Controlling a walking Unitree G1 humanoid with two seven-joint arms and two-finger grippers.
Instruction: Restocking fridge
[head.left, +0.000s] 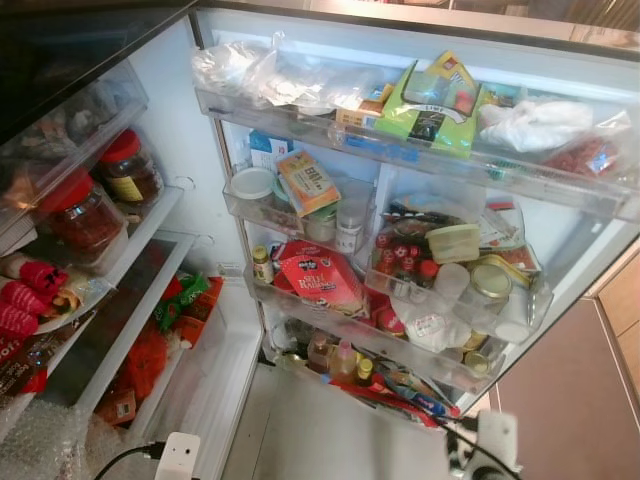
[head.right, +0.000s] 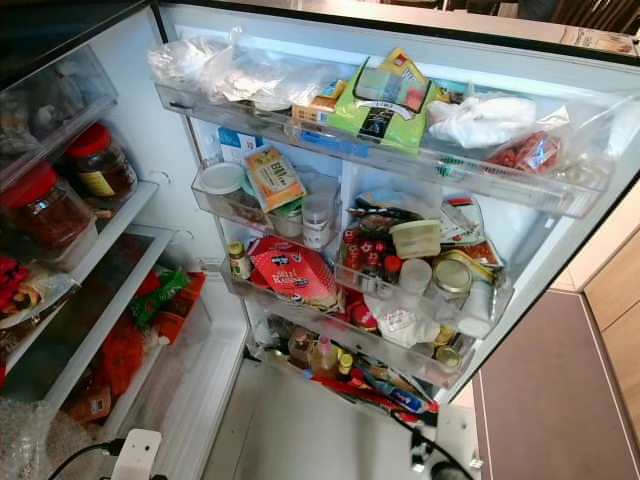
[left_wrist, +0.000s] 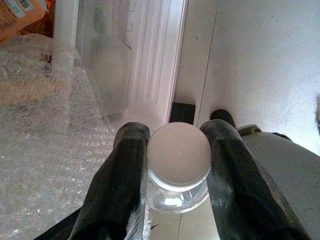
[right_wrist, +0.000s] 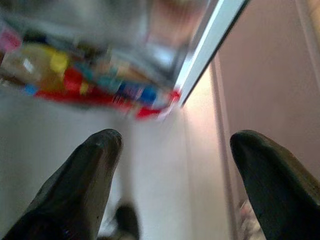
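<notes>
Jaws clamped on a clear white-capped plastic bottle (left_wrist: 177, 167) — that is the left gripper (left_wrist: 175, 150) — while the right gripper (right_wrist: 175, 145) gapes wide beside the crowded fridge door (head.left: 420, 230).

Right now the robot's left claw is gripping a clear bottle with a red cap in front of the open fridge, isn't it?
Not quite: the cap is white, not red. The left wrist view shows the left claw closed on a clear bottle with a white cap, in front of the open fridge.
</notes>
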